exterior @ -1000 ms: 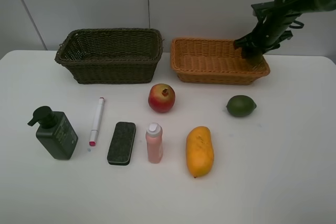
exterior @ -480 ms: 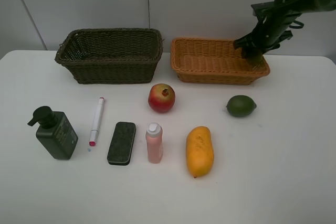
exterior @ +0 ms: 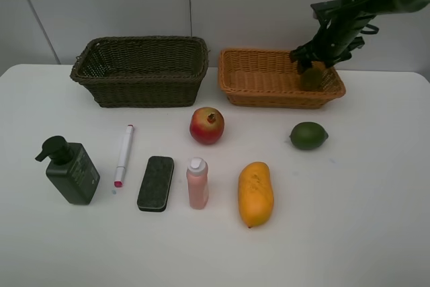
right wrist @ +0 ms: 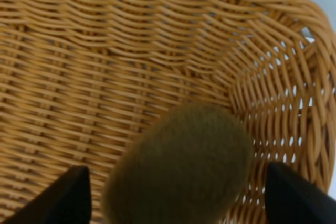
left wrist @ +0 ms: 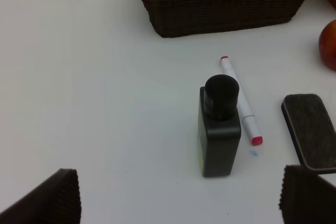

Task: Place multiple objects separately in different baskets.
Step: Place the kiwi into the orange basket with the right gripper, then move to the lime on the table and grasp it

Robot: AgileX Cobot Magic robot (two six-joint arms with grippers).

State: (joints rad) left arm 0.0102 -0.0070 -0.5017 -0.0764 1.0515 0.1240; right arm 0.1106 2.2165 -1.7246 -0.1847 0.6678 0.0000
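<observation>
My left gripper (left wrist: 178, 203) hangs spread wide short of the pump bottle (exterior: 70, 171) at the near left. Rightward on the table (exterior: 356, 226) lie the marker (exterior: 123, 154), eraser pad (exterior: 156, 183), pink bottle (exterior: 197, 183), pomegranate (exterior: 207, 126), mango (exterior: 255, 194) and lime (exterior: 308, 135). At the far right, my right gripper (exterior: 311, 65) is spread inside the orange basket (exterior: 262, 92), with the kiwi (right wrist: 181, 171) between its fingers and seemingly touching neither.

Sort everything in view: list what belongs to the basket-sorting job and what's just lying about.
Job: dark basket, orange basket, kiwi inside it, pomegranate, lime, mango, pump bottle, marker, eraser pad, pink bottle.
Lying about: nothing extra; only the white table itself.
</observation>
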